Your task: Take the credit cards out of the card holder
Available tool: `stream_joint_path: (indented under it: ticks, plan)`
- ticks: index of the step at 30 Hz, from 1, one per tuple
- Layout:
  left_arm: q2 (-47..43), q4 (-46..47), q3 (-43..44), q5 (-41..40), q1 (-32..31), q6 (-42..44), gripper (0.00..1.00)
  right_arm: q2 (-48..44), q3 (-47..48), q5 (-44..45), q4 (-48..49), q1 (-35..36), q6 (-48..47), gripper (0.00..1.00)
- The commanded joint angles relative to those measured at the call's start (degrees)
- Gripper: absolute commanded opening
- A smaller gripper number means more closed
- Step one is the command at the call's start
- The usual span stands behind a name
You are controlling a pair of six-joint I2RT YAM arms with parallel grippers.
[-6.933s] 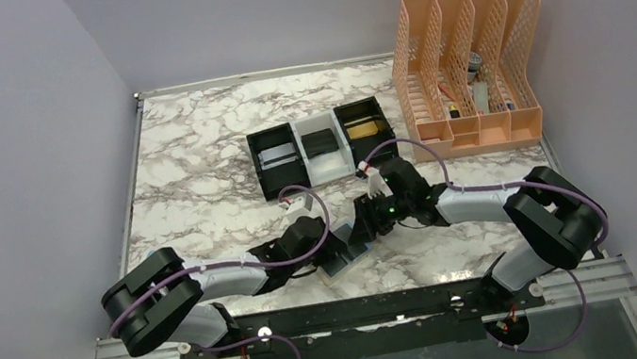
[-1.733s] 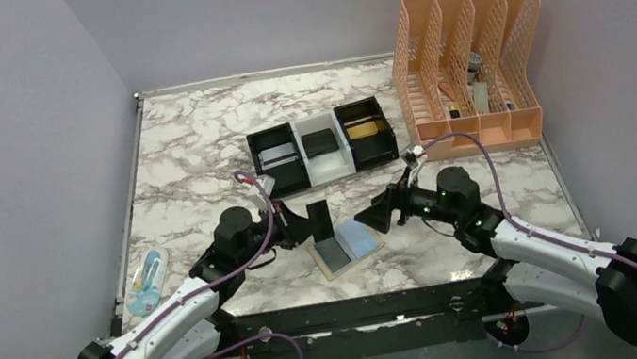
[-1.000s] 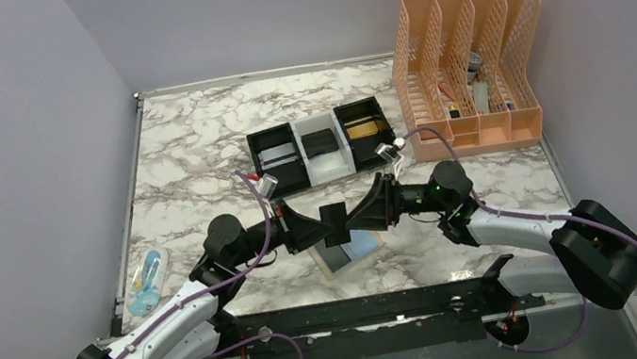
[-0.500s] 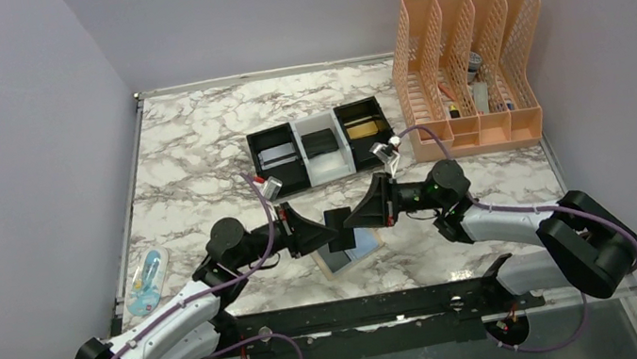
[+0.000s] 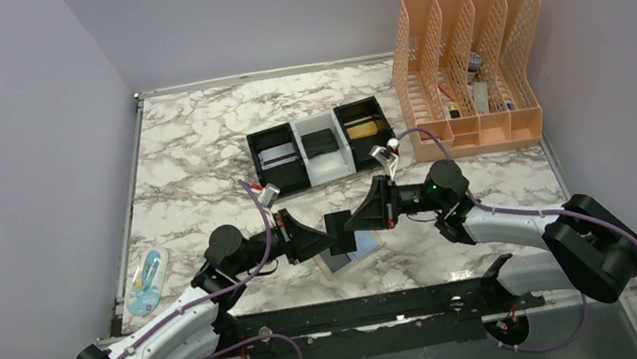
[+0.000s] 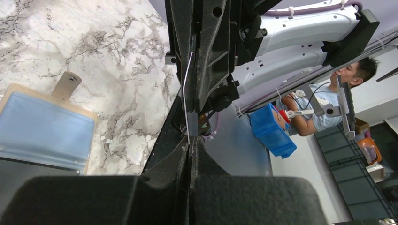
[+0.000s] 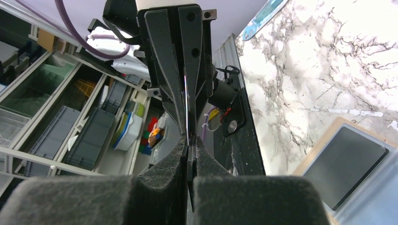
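Marble-patterned table (image 5: 197,159) bears the holder (image 5: 365,245), which lies open and flat near the front edge, between the two arms. Its tan rim and snap tab show in the left wrist view, with one bluish clear pocket (image 6: 47,129) facing up. The other pocket holds a grey card (image 7: 349,166).

Just above the holder, the two grippers meet tip to tip. A dark card (image 5: 339,234) is held flat between them, clear of the table. The left gripper (image 5: 322,238) has its fingers pressed onto the card's left side. The right gripper (image 5: 352,222) pinches the opposite side, its fingers tight together on it. Both wrist views show the card edge-on as a thin line (image 6: 187,93) running from one pair of fingers into the other.

Further back stand three small bins (image 5: 326,171) in a row, well apart from the holder. A silver card (image 5: 276,155) lies in the left black one, a gold card (image 5: 365,130) in the right black one, and a dark flat thing in the white one between. A peach mesh organizer (image 5: 469,62) stands at the far right. A small blue pack (image 5: 147,279) lies at the left edge.
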Motion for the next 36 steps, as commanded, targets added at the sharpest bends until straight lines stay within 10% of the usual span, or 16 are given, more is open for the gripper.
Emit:
stream_joint_path:
  ticks: [1,14,32,36]
  plan:
    - [-0.6,1.1,-0.5,-0.5,-0.2,0.6,0.00,-0.5,1.5,-0.2,-0.5,0.2,-1.6,0.02]
    - [-0.1,1.5,1.1,-1.6,-0.9,1.5,0.00,3.5,1.8,-1.7,4.0,1.0,0.7,0.26]
    - [0.3,2.7,0.1,-4.8,-2.3,1.2,0.00,5.9,0.6,-0.4,8.0,2.4,1.9,0.02]
    - [-0.5,-1.5,0.6,-5.8,-2.2,2.9,0.30,3.3,0.4,2.9,2.3,2.3,-1.7,0.01]
